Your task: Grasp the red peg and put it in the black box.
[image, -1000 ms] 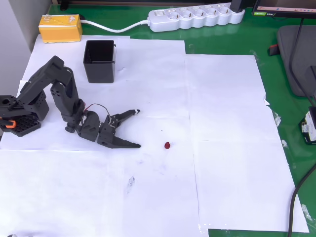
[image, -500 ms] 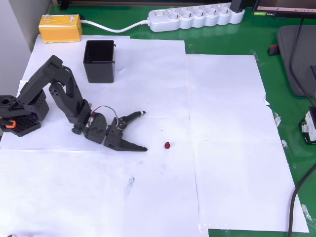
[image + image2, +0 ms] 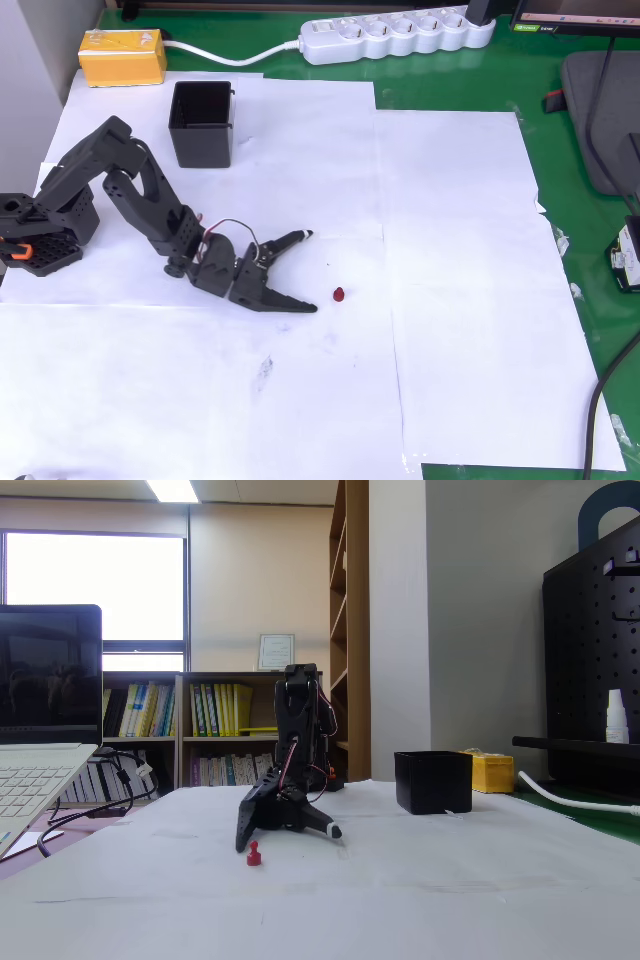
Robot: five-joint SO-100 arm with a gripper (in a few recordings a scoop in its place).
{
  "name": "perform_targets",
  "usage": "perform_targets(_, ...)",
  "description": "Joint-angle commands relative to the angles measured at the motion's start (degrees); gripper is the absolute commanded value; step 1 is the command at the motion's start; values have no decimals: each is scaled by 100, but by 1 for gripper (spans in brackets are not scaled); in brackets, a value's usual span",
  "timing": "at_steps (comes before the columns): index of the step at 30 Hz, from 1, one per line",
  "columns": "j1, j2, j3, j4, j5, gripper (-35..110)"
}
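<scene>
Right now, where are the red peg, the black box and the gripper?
red peg (image 3: 339,294), overhead view, on its rounded top.
black box (image 3: 203,146), overhead view, on its front outer wall.
gripper (image 3: 311,271), overhead view, midway between its open fingertips.

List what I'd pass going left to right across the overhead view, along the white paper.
Robot base → black box → end effector, jaws open → red peg, lying apart just right of the fingertips.
</scene>
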Motion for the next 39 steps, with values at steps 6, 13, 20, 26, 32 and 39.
perform_targets(6,70,185,782,369,-105,56)
perform_targets(13,53,185,984,677,-123,56)
perform_targets(20,0,325,1248,729,-97,56)
perform_targets(26,-79,413,1415,773,-88,56)
perform_targets(32,-141,413,1415,773,-79,56)
perform_targets(39,-185,413,1415,756,-53,56)
